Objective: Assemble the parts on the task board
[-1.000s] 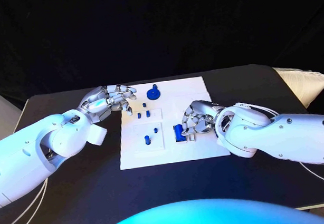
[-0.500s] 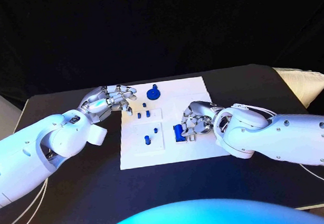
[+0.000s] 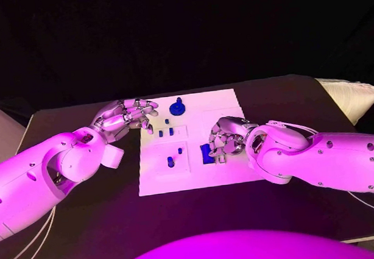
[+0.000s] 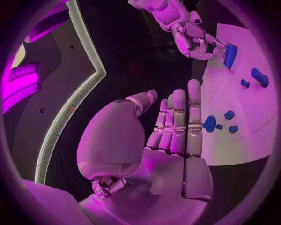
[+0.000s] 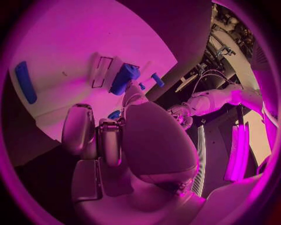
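Observation:
The white task board (image 3: 195, 176) lies in the middle of the table. My right hand (image 3: 226, 139) is over its right part with fingers curled, and its fingertips pinch an upright blue block (image 3: 207, 153), also seen from the wrists as the blue block (image 4: 229, 55) and the blue block (image 5: 123, 78). A round blue part (image 3: 177, 109) sits at the board's far edge. Small blue pieces (image 3: 165, 131) and two blue pegs (image 3: 170, 162) stand in the board's left half. My left hand (image 3: 126, 115) hovers by the far left corner, fingers straight (image 4: 175, 124), holding nothing.
A long blue bar (image 5: 25, 82) lies flat on the board beside my right hand. A pale cushion-like object (image 3: 352, 97) sits off the table's right edge. Bare black table (image 3: 88, 205) surrounds the board.
My right hand has stayed at the blue block. The left hand and the other parts have not moved.

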Motion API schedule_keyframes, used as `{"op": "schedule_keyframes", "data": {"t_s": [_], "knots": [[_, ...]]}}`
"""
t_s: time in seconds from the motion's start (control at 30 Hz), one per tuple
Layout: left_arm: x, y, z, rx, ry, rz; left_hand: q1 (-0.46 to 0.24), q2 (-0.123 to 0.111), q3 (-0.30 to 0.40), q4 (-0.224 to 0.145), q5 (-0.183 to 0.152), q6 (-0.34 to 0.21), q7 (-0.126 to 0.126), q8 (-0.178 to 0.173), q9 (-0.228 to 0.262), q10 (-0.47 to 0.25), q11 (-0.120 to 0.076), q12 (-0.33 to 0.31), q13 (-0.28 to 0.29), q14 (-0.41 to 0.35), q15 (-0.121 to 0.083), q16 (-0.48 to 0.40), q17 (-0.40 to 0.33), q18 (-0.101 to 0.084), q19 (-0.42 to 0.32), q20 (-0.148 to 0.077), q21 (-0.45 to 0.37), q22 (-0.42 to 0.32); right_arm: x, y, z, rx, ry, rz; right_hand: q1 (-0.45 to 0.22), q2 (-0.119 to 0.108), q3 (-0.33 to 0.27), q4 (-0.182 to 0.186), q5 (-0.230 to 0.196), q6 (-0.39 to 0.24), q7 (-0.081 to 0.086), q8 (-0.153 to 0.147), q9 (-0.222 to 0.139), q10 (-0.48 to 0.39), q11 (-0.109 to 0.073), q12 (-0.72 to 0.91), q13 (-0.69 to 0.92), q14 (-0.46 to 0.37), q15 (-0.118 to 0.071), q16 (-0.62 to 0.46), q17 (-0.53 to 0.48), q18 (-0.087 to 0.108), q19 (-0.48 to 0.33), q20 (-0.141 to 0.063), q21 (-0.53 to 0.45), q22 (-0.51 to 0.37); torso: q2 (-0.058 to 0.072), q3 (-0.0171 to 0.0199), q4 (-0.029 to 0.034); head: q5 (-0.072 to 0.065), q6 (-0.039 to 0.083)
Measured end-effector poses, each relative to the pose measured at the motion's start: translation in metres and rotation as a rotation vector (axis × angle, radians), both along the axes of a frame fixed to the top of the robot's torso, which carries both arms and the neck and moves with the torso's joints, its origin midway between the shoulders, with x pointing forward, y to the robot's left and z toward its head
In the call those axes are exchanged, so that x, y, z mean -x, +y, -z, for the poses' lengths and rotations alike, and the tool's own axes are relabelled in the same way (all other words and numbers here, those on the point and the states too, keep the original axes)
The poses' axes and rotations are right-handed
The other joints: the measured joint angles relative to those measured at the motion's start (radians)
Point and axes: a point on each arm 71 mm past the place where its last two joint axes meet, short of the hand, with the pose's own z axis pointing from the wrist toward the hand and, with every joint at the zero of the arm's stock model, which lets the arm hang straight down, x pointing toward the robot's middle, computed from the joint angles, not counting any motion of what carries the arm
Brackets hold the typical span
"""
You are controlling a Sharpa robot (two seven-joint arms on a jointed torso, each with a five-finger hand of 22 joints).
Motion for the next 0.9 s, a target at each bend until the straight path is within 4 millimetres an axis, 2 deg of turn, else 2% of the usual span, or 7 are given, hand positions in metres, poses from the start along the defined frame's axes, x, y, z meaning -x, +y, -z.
{"op": "schedule_keyframes", "data": {"t_s": [0.9], "knots": [[0.001,0.001,0.003,-0.002,0.008,-0.001,0.000,0.000,0.000,0.000,0.000,0.000,0.000,0.000,0.000,0.000,0.000,0.000,0.000,0.000,0.000,0.000,0.001,0.000,0.000,0.000,0.000,0.000,0.017,0.000,-0.009,-0.061,-0.050,-0.048,-0.015,-0.003,0.010,0.004,0.000,-0.004,-0.003,0.013,0.011,0.005,-0.005,0.000,-0.017,0.000,0.000,0.000,0.000,0.000,-0.001,-0.001,0.007,0.000,-0.001,-0.0004,-0.0008,0.003,0.000]]}}
